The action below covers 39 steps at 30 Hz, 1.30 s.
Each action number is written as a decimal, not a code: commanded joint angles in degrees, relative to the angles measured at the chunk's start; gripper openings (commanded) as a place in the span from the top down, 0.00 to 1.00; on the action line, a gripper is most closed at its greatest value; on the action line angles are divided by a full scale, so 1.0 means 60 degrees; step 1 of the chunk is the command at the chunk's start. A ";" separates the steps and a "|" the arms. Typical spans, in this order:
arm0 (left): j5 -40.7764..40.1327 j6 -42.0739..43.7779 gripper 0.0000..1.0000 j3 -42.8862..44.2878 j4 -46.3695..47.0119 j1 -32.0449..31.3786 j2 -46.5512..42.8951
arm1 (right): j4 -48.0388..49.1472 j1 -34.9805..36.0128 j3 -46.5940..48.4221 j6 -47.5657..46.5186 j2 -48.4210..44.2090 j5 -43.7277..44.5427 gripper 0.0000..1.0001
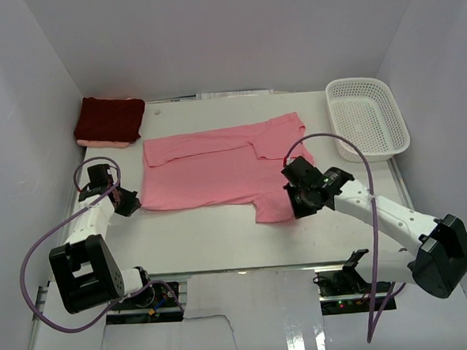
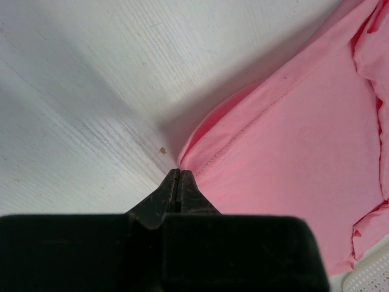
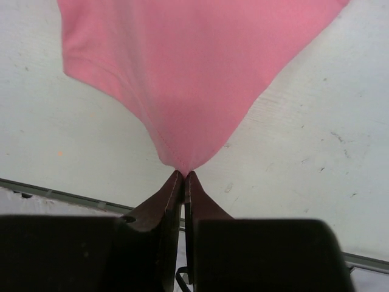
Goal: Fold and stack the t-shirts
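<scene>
Maroon shirt (image 1: 109, 117) is sitting folded far left; pink shirt (image 1: 210, 176) is lying half-spread (left fingers (image 2: 170, 198) and right fingers (image 3: 170, 198) are clamping its near edge), awaiting folding and stacking.

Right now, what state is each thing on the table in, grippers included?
pink t-shirt: spread out, far edge folded over, pinched at two near corners.
maroon t-shirt: folded, lying far left.
basket: upright, empty.
left gripper: shut on the pink t-shirt's near left corner.
right gripper: shut on the pink t-shirt's near right corner.
</scene>
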 commanded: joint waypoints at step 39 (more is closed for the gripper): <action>-0.0055 0.0120 0.98 0.1979 0.0196 -0.0029 0.1684 | -0.0230 -0.3168 0.4976 -0.2723 0.2739 -0.0421 0.92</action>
